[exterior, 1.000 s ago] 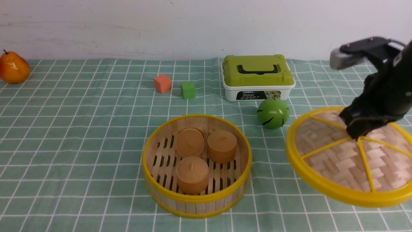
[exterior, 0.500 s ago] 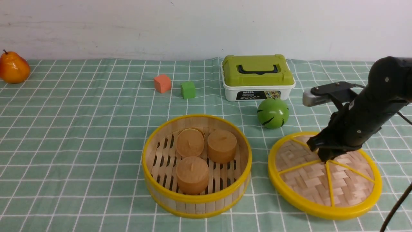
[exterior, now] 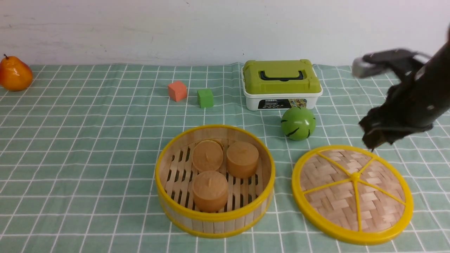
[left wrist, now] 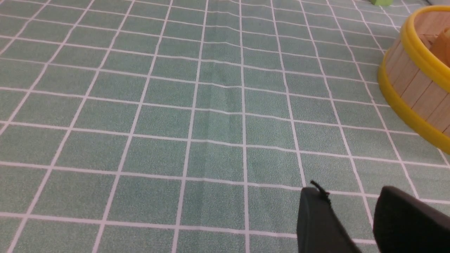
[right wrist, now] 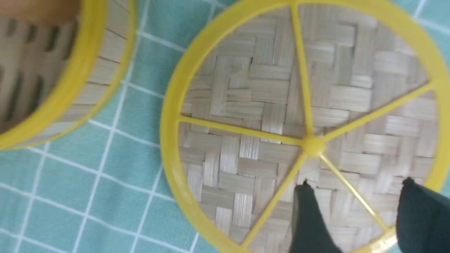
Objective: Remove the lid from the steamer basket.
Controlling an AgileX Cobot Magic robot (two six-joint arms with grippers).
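The lid (exterior: 334, 182), a woven bamboo disc with a yellow rim and spokes, lies flat on the checked cloth to the right of the steamer basket (exterior: 214, 218). The basket stands uncovered, and three round brown cakes (exterior: 210, 189) sit on its slatted floor. My right gripper (exterior: 374, 141) hangs open above the lid's far edge and touches nothing. In the right wrist view its fingers (right wrist: 355, 182) stand apart over the lid (right wrist: 246, 116), beside the basket (right wrist: 88, 70). My left gripper (left wrist: 349, 191) is open low over bare cloth, left of the basket (left wrist: 415, 80); the front view does not show it.
A white box with an olive-green lid (exterior: 282, 84) stands behind the basket, with a green ball (exterior: 298, 123) in front of it, close to the lid's far side. An orange cube (exterior: 177, 91) and a green cube (exterior: 205, 97) lie mid-table. A pear (exterior: 14, 73) sits far left.
The right gripper brought the lid down onto the cloth, let go of it and rose away. The lid now lies flat by itself.
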